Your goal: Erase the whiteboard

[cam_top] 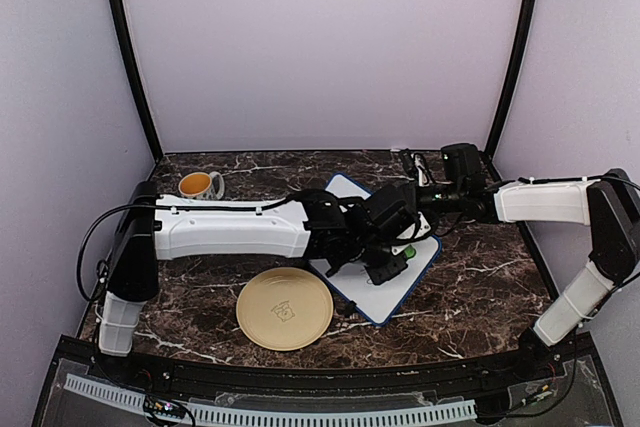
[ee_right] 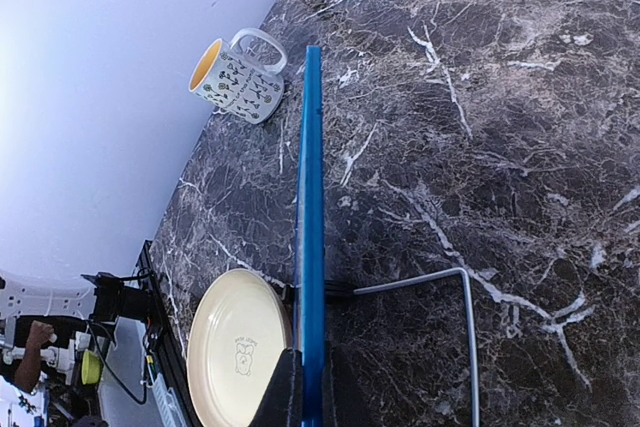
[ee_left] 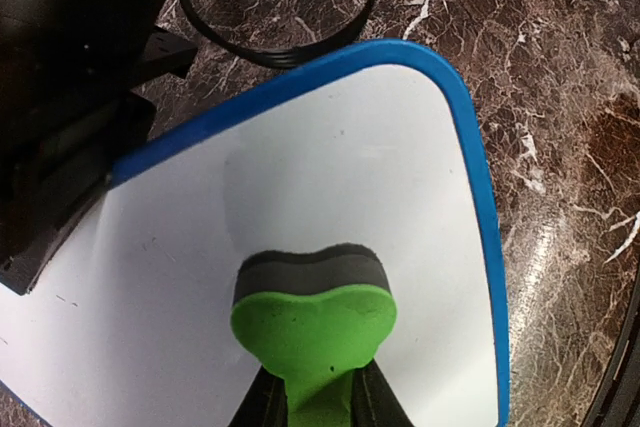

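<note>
Marble-pattern table (cam_top: 480, 287), dark with white veins. The whiteboard (cam_top: 405, 284) is held up above it right of centre, turned so that one corner points toward the arm bases. The plate (cam_top: 285, 309) sits just beside the board's near-left edge, but from above I cannot tell whether they touch. The mug (cam_top: 200, 185) stands upright at the far left, well apart from the board.

Left arm: it reaches in from the left and over the board. The left gripper (ee_left: 315, 399) pinches the stem of a green eraser (ee_left: 313, 322), with one finger on each side of the stem. The eraser's dark felt layer shows along the far edge of the green back. It appears to rest on the white surface, about mid-board. The board around the eraser reads plain white (a few faint specks toward the left of the wrist view, too small to identify). A black cable (ee_left: 283, 54) loops over the table just past the board's rounded blue corner.

Right arm: it comes in from the right at the board's far-right side. The right gripper (ee_right: 310, 395) is clamped on the blue frame, one finger against each face. Its wrist camera sees the board edge-on as a thin blue line. In that view the plate and mug lie on one side of the line and marble with a bent metal rod on the other.
</note>
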Controlling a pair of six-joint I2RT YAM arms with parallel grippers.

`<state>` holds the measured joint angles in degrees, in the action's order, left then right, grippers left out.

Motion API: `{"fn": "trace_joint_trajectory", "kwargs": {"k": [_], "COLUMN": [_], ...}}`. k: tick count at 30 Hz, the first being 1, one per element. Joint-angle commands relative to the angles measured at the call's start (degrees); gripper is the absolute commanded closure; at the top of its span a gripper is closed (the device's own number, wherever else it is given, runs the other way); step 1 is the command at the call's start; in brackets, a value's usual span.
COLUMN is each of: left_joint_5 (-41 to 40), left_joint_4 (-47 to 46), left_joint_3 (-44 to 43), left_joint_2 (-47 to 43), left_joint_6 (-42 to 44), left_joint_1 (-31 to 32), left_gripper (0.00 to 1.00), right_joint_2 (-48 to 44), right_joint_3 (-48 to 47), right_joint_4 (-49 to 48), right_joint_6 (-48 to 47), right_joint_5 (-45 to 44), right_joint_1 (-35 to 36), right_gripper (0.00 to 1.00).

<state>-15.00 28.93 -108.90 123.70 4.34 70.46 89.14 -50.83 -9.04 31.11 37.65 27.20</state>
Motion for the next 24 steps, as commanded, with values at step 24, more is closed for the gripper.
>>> {"fn": "trace_joint_trajectory", "kwargs": {"k": [24], "left_joint_5": [1.23], "left_joint_4": [-15.56], "left_joint_3": [21.51], "left_joint_2": [-10.47], "left_joint_6": [-4.93], "left_joint_1": [-6.48], "left_gripper": [0.98], "right_joint_2": [0.99], "right_joint_3": [0.3], "right_joint_4": [0.52], "right_joint_6": [-1.22], "right_joint_5": [-1.26], "right_joint_1": [-0.04], "right_gripper": [1.0]}}
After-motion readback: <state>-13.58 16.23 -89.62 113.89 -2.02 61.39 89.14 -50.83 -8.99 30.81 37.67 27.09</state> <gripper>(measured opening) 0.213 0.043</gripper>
